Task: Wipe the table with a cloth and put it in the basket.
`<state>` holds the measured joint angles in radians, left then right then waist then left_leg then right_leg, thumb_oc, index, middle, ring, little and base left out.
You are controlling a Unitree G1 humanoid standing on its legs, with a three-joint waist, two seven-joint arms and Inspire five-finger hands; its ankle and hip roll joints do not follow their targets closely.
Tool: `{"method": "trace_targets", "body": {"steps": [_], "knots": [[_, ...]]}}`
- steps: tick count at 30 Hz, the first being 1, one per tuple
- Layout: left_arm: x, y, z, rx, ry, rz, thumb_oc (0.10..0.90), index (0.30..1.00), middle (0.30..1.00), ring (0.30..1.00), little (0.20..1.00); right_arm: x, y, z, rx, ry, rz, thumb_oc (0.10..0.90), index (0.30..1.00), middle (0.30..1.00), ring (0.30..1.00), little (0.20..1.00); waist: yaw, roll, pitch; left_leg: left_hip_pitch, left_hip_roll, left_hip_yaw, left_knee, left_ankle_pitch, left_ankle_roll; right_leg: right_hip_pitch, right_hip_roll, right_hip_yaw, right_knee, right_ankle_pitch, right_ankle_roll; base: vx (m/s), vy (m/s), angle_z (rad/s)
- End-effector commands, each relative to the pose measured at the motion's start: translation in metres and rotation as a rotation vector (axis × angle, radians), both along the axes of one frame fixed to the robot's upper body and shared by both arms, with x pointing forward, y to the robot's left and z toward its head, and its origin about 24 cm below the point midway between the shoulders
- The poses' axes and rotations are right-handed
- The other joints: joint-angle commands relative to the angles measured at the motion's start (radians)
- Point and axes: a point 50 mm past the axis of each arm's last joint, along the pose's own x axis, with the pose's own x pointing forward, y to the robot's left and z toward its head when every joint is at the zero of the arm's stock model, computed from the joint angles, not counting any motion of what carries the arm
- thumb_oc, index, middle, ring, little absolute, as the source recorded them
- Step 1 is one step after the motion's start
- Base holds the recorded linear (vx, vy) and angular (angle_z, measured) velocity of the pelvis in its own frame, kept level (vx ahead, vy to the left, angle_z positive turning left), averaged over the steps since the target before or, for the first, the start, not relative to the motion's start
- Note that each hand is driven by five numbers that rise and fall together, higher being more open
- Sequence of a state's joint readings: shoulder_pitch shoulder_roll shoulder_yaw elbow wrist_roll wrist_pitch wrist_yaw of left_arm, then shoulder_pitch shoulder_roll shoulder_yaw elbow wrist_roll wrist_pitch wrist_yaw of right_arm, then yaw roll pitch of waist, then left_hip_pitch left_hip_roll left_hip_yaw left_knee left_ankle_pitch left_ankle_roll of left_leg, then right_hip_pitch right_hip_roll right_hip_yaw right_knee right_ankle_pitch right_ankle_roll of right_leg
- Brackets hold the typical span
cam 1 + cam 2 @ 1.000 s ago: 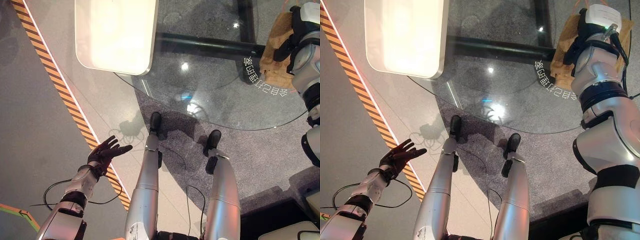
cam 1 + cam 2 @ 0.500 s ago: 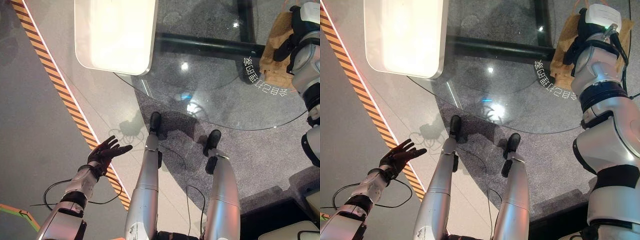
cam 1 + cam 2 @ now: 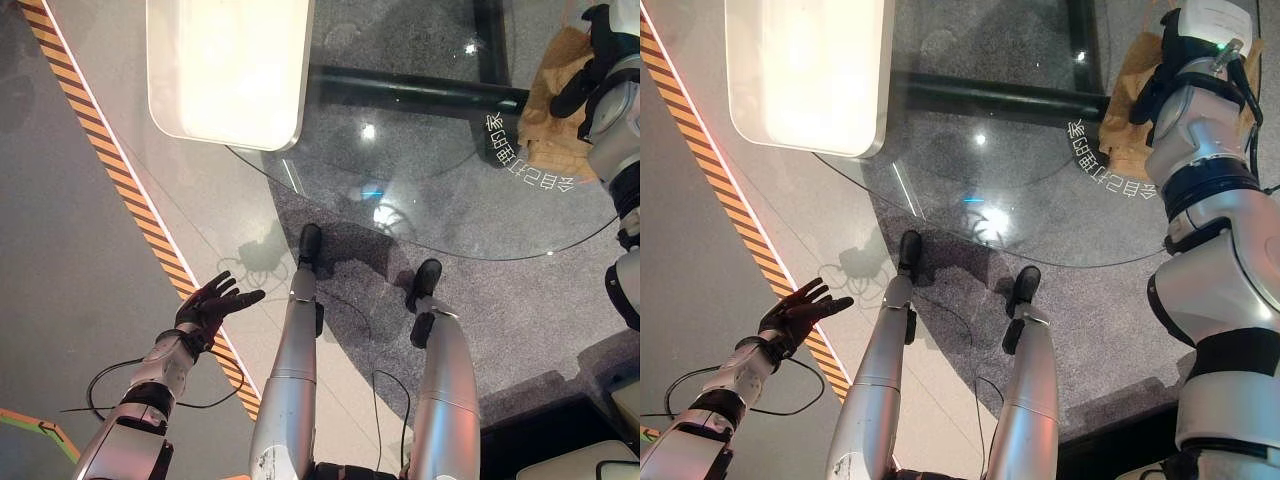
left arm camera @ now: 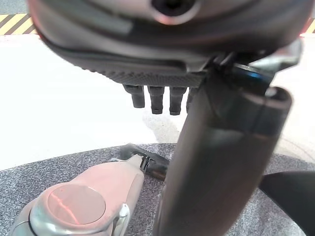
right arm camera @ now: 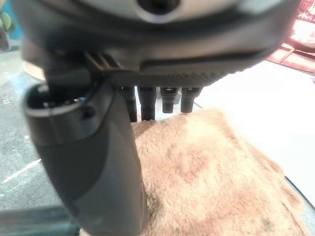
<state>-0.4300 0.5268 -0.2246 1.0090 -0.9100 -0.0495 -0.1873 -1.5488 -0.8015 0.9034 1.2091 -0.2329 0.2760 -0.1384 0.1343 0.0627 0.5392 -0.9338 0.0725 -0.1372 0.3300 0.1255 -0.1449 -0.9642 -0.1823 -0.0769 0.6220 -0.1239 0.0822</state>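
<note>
Since a second ago, your right hand (image 3: 578,88) has slid slightly toward the upper right corner over the tan cloth (image 3: 552,125), which lies on the glass counter (image 3: 430,200) at upper right. Its fingers (image 5: 167,101) reach straight over the cloth, relaxed; their tips are hard to make out. Your left hand (image 3: 212,303) hangs unchanged at lower left, fingers spread, holding nothing.
</note>
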Motion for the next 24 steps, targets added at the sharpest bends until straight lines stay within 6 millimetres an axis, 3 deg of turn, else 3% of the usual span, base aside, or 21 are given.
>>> {"method": "trace_targets", "body": {"steps": [1, 19, 24], "knots": [[-0.018, 0.027, -0.004, 0.035, 0.042, 0.06, 0.8, 0.9, 0.9, 0.9, 0.9, -0.027, -0.044, 0.02, -0.004, -0.049, -0.167, 0.1, 0.3, 0.3, 0.3, 0.2, -0.004, 0.017, -0.019, 0.001, -0.082, 0.086, 0.065, -0.103, 0.114, 0.02, 0.076, -0.099, -0.101, 0.058, -0.054, 0.0, 0.0, 0.0], [-0.018, 0.025, -0.005, 0.031, 0.039, 0.052, 0.8, 0.9, 0.9, 0.9, 0.9, -0.026, -0.042, 0.019, -0.022, -0.04, -0.159, 0.1, 0.3, 0.3, 0.3, 0.2, -0.001, 0.017, -0.019, 0.002, -0.083, 0.085, 0.05, -0.096, 0.115, 0.021, 0.078, -0.103, -0.113, 0.064, -0.053, 0.0, 0.0, 0.0], [-0.018, 0.022, -0.006, 0.03, 0.037, 0.05, 0.8, 0.9, 0.9, 0.9, 0.9, -0.021, -0.028, 0.025, -0.041, -0.119, -0.061, 0.1, 0.3, 0.3, 0.3, 0.2, -0.003, 0.017, -0.019, 0.005, -0.084, 0.087, 0.047, -0.097, 0.115, 0.024, 0.081, -0.102, -0.121, 0.067, -0.052, 0.0, 0.0, 0.0]]}}
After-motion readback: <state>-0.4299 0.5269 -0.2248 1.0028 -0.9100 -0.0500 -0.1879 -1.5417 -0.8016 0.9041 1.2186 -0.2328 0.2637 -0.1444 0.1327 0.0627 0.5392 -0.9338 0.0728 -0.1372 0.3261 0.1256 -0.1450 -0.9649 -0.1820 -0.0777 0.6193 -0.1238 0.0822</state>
